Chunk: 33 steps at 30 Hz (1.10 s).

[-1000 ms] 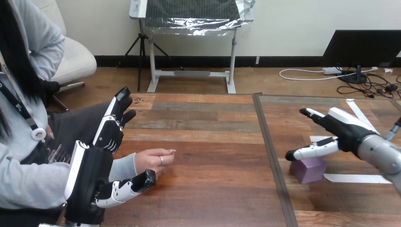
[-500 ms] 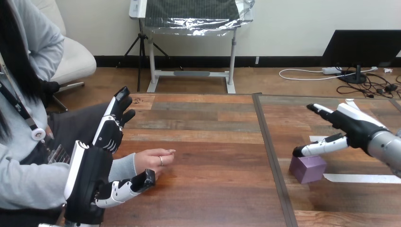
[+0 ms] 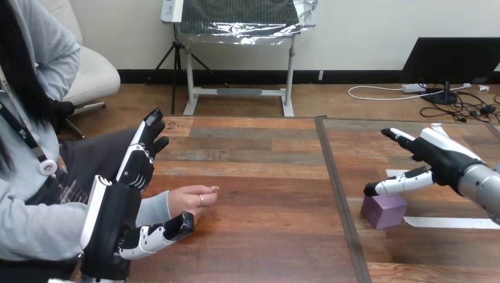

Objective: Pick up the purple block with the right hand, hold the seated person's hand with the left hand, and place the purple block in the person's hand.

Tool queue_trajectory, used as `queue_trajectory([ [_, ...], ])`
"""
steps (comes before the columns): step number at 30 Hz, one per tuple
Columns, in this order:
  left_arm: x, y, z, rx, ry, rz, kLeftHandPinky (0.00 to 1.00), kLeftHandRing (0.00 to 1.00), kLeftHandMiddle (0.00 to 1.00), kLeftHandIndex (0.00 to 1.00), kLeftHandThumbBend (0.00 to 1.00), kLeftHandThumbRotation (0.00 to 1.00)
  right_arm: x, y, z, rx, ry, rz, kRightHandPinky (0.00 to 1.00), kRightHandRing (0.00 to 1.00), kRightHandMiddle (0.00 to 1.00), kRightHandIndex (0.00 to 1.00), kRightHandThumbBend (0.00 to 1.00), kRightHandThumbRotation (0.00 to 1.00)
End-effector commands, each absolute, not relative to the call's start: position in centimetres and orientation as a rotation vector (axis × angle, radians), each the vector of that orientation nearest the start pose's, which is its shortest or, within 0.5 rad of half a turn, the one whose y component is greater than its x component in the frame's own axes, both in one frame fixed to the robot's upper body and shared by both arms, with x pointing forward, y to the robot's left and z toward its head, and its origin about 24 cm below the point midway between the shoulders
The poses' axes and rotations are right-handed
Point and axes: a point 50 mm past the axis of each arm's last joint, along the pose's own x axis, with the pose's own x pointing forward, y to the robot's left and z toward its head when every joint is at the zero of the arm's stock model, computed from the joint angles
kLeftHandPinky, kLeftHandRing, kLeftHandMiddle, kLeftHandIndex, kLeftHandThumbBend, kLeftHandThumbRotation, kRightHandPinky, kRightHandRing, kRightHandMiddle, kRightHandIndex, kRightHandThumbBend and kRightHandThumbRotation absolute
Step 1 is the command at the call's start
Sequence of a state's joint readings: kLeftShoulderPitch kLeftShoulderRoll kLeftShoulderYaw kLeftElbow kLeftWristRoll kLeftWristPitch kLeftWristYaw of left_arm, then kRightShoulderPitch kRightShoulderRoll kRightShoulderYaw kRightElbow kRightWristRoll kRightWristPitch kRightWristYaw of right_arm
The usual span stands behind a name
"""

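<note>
So the purple block [image 3: 384, 211] sits on the right half of the table [image 3: 265, 177], touching a white tape strip [image 3: 439, 222]. The right hand [image 3: 439, 158] hovers just above it, fingers spread wide and gripping nothing, with the thumb over the block's top. A dark seam [image 3: 339, 194] splits the table between the block and the person's hand [image 3: 191, 199], which rests on the wood. The left hand [image 3: 112, 224] is open too, fingers straight, thumb by the wrist. Can't tell if they touch.
</note>
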<state>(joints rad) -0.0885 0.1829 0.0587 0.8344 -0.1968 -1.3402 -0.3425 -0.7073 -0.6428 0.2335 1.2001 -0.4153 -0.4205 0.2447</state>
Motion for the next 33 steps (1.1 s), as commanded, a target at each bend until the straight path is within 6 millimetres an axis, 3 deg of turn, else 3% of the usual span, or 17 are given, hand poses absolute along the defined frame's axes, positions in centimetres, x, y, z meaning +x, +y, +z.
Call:
queue_trajectory([
  [1,22.33,20.05,2.91,0.196,-0.674,-0.165,0.93,0.97,0.98,0.96,1.0,0.66,34.55,-29.1,7.6,-1.038,0.223,0.275,0.93,1.0,1.0,1.0,1.0,0.45],
  [33,22.37,19.98,3.01,0.192,-0.677,-0.164,0.92,0.97,0.98,0.96,1.0,0.66,33.79,-29.22,7.03,-1.046,0.257,0.333,0.95,0.99,1.0,0.99,1.0,0.43],
])
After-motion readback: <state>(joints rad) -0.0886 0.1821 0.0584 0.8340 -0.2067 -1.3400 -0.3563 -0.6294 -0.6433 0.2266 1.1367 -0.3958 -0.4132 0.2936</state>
